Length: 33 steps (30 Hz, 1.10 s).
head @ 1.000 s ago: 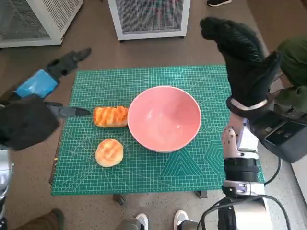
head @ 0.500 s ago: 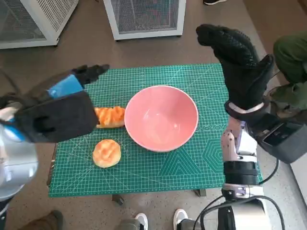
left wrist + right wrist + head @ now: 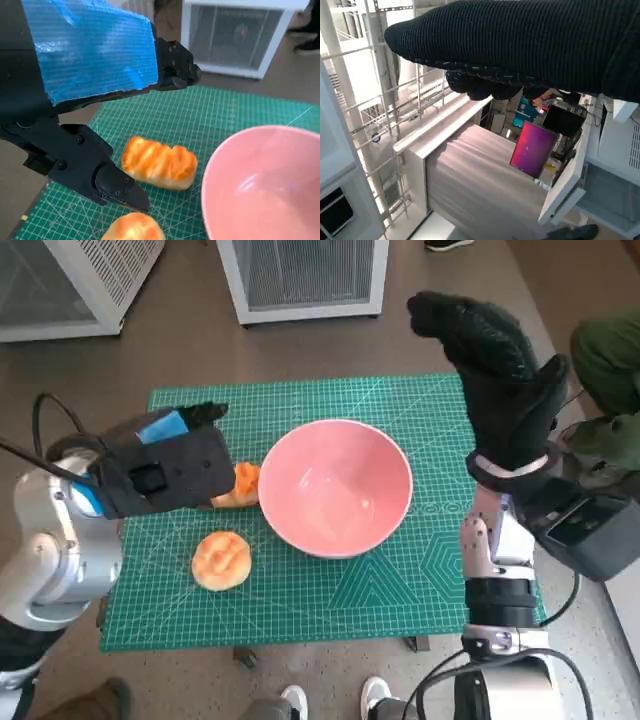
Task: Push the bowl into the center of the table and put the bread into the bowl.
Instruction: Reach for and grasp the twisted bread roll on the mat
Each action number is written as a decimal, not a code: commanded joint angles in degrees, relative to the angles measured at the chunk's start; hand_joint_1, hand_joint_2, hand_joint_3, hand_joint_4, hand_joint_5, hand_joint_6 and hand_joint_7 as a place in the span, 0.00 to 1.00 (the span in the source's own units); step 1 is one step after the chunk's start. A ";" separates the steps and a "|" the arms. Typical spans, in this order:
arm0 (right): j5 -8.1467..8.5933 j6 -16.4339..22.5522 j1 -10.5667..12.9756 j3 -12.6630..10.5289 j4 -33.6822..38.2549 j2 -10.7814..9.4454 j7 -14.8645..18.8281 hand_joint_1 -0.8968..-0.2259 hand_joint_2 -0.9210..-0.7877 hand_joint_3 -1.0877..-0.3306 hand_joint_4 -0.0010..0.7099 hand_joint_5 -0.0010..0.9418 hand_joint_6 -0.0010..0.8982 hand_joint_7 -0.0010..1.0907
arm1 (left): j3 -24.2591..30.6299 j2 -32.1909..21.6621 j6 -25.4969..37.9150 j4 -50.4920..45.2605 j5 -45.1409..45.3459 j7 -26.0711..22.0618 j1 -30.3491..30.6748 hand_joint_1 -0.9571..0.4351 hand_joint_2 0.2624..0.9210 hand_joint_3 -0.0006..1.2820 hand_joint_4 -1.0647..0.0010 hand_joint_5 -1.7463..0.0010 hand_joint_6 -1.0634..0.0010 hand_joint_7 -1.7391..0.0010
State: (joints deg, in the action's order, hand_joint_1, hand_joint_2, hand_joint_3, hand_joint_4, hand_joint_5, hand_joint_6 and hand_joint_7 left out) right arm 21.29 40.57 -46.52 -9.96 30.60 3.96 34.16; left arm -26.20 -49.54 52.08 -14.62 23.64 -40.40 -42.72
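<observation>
The pink bowl (image 3: pixel 336 486) (image 3: pixel 265 185) stands near the middle of the green cutting mat (image 3: pixel 400 580). An oblong golden loaf (image 3: pixel 159 163) lies just left of it; in the head view only the loaf's end (image 3: pixel 243 484) shows past my left hand. A round bun (image 3: pixel 221 559) (image 3: pixel 132 228) sits nearer the front. My left hand (image 3: pixel 168 468) (image 3: pixel 95 115) hovers above the loaf, fingers apart, holding nothing. My right hand (image 3: pixel 495 370) is raised upright over the mat's right edge, fingers bent, empty.
Two white mesh-fronted units (image 3: pixel 300 275) (image 3: pixel 70 280) stand on the floor beyond the table. A person's dark green sleeve (image 3: pixel 610 360) is at the right edge. Shoes (image 3: pixel 380 695) show below the table's front.
My left arm has swung in from the left and now covers most of the loaf. The right hand has barely moved.
</observation>
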 commanded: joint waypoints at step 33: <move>1.33 -3.75 2.82 -0.22 -3.63 0.47 -1.13 0.34 0.00 0.52 0.41 0.00 0.30 0.31 | -4.77 12.33 -13.13 28.90 10.14 0.76 -3.07 0.48 0.65 0.00 0.76 0.97 0.69 0.98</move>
State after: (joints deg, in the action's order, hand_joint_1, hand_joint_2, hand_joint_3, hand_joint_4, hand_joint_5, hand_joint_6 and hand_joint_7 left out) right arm 22.41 37.61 -45.10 -10.16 27.30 4.19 33.42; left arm -31.56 -38.15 40.33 12.82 32.95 -41.04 -45.84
